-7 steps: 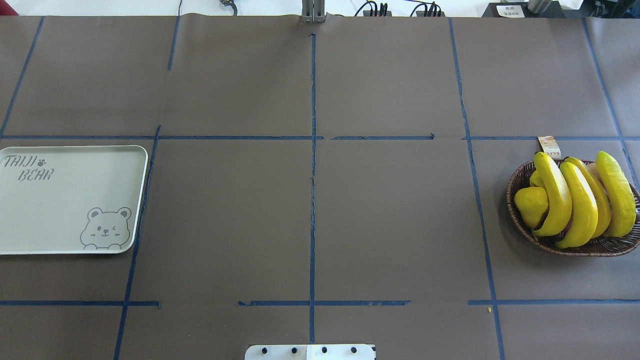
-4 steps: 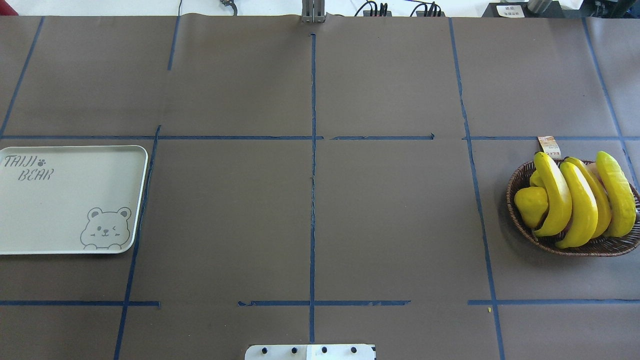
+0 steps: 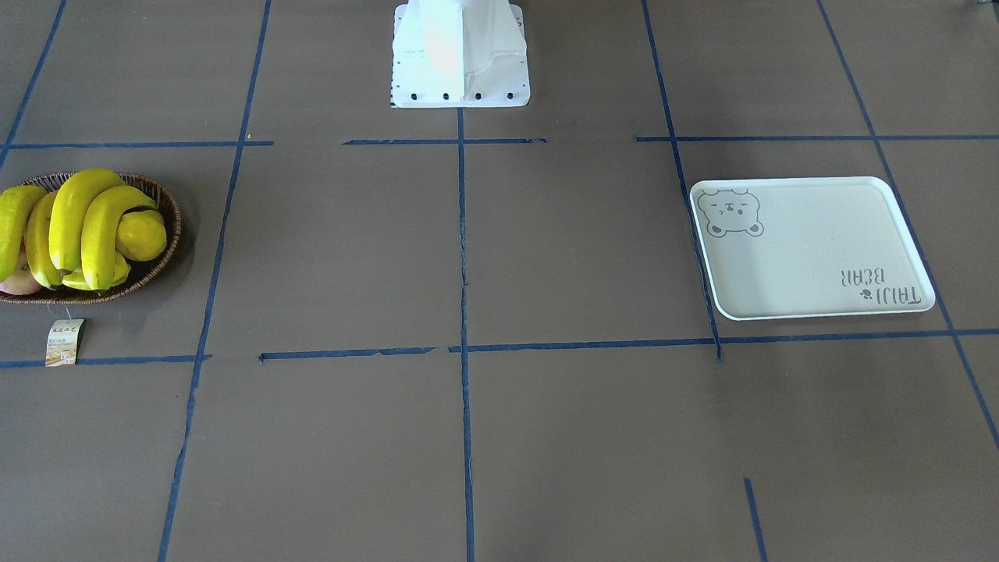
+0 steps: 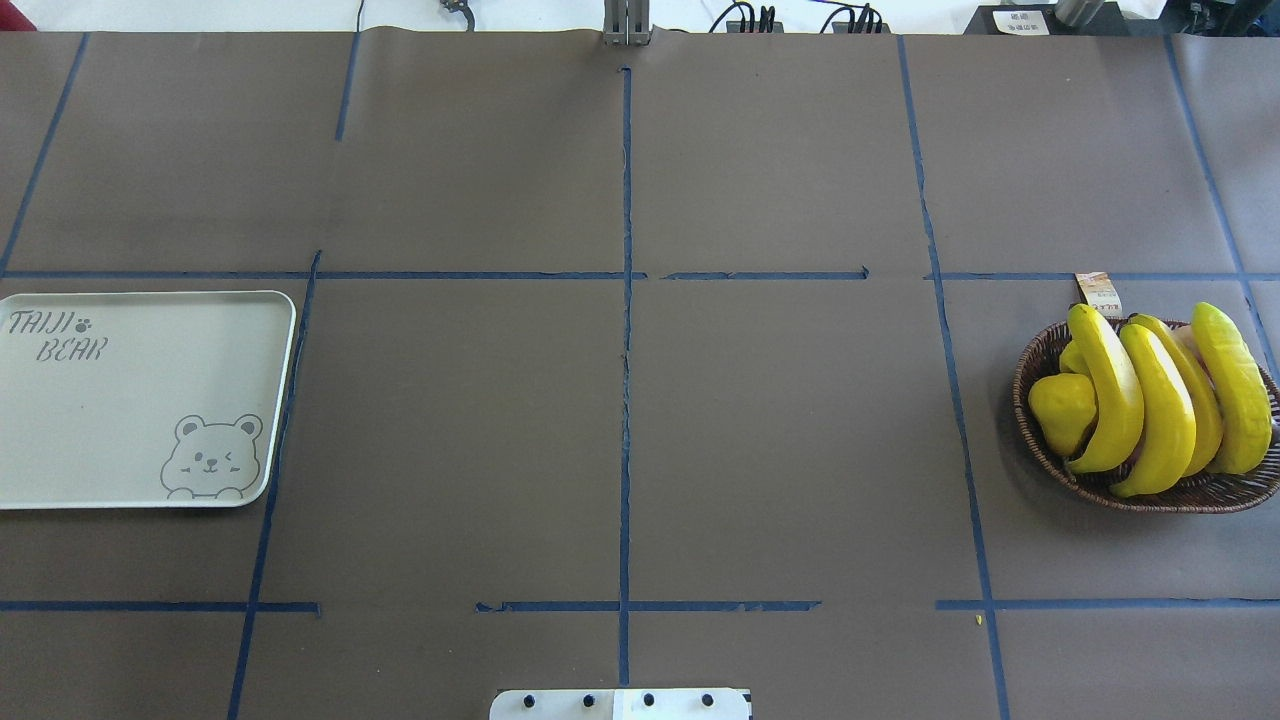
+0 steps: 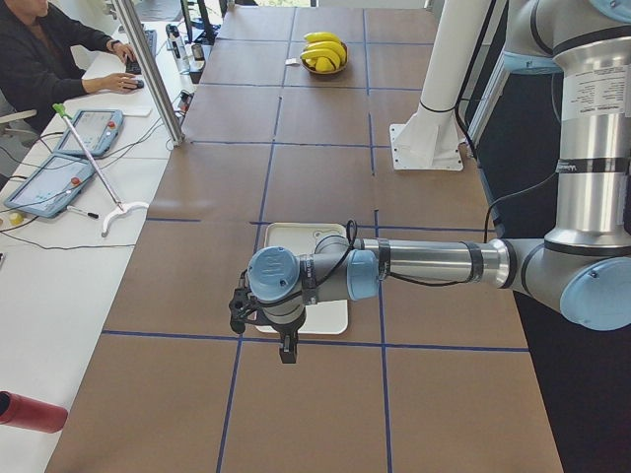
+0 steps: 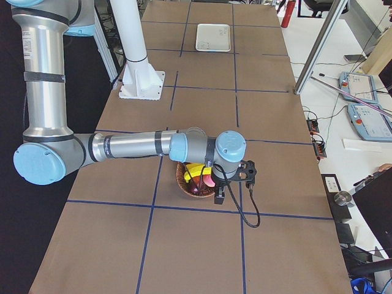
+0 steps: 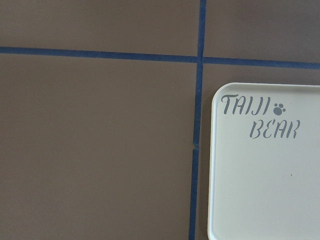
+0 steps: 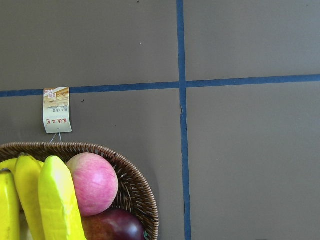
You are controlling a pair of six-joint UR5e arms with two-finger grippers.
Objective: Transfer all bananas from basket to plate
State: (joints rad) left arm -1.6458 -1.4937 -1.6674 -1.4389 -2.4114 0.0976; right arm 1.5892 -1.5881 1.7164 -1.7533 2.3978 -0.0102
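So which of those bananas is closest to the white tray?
The banana resting against the round yellow fruit, on the basket's side facing the tray; the other three lie beyond it.

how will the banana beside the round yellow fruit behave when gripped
The banana looks smooth and glossy, so probably slippery. It is curved and leans on neighbouring bananas, so lifting may shift them. Likely rocks rather than rolls.

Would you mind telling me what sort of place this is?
Probably a robotics lab: a table gridded with blue tape, the robot's left arm and right arm, and teach pendants beside a seated person.
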